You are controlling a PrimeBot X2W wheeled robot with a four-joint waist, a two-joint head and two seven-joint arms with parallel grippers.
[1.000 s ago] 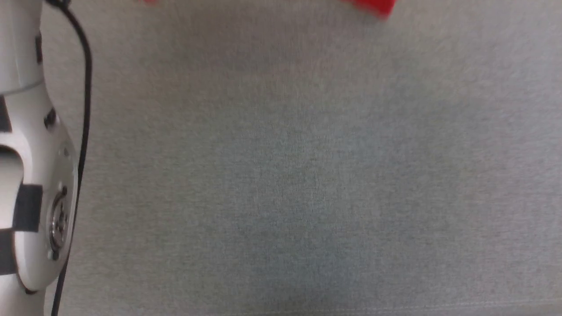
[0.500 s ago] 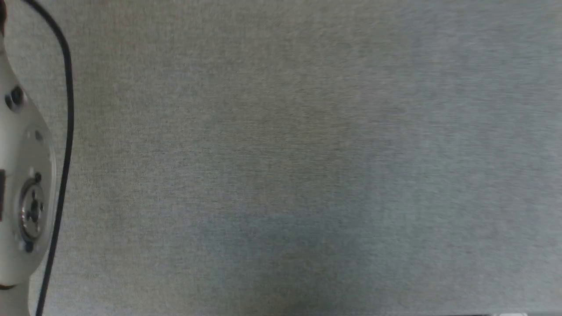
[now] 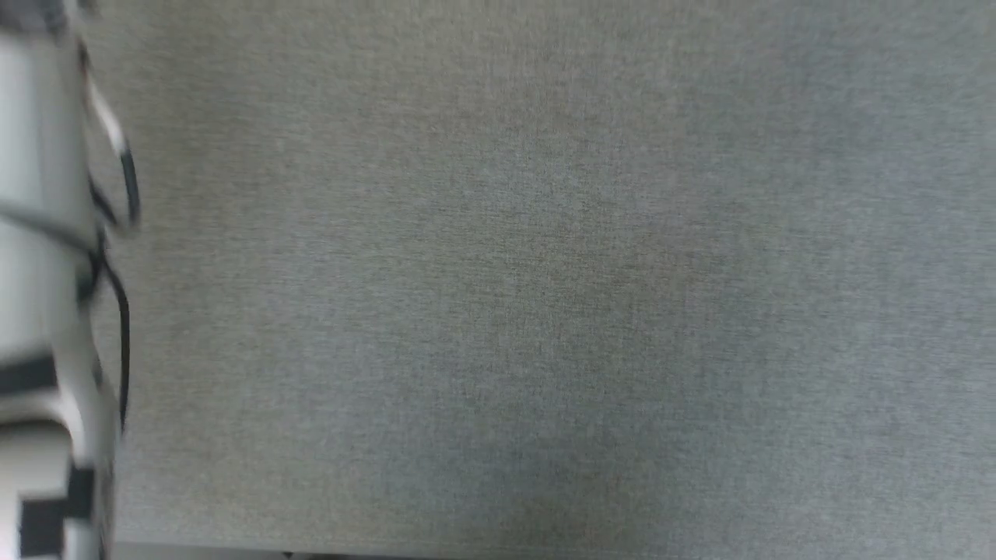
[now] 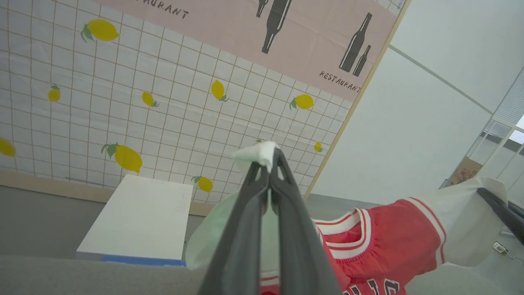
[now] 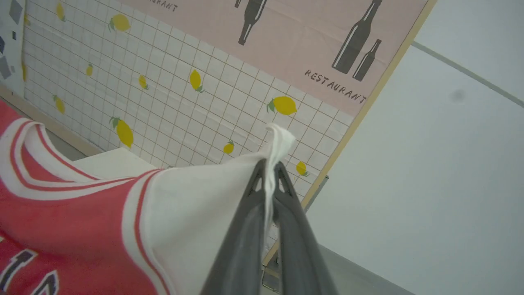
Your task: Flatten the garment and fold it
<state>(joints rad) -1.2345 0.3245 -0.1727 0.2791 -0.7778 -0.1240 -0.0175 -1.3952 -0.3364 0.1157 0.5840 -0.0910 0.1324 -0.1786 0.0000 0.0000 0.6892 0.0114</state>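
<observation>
Red jersey (image 4: 380, 241) held up by both sleeves, its long axis running arm to arm.
Left gripper (image 4: 268, 157) is pinched tight on one white sleeve (image 4: 206, 241) and right gripper (image 5: 270, 166) on the other. The body sags between them, equally near both, so lowering it flat onto the grey tabletop (image 3: 545, 311) looks next.

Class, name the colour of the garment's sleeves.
White; the sleeve shows best in the right wrist view.

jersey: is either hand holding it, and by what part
The jersey, by its white sleeves: the left hand pinches one sleeve's edge, the right hand the other's.
</observation>
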